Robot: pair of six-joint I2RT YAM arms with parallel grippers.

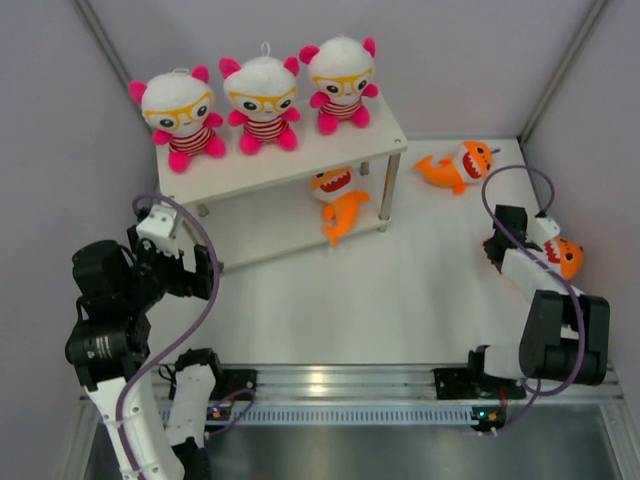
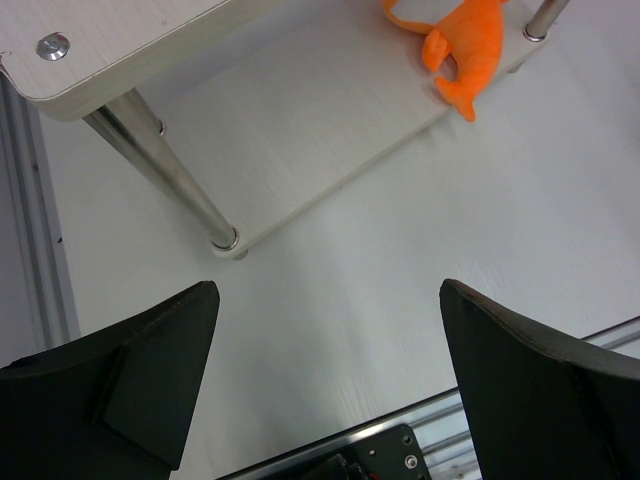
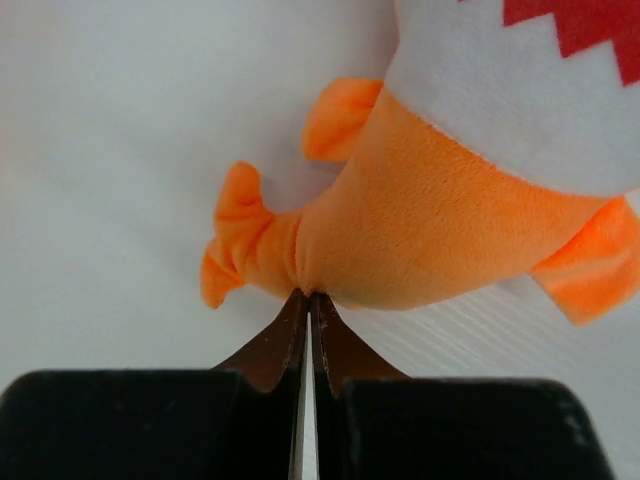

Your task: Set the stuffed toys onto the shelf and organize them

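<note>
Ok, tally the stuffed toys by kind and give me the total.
White bears: 3
Orange sharks: 3
Total: 6

left arm (image 1: 110,300) bent, raised | left tool (image 2: 328,292) jaws wide apart | right arm (image 1: 556,335) low, extended | right tool (image 3: 308,298) jaws together

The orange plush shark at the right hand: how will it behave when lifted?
Orange plush shark looks soft and light, so probably floppy, tail drooping. Right hand is shut at only its edge, so it may slip or swing.
</note>
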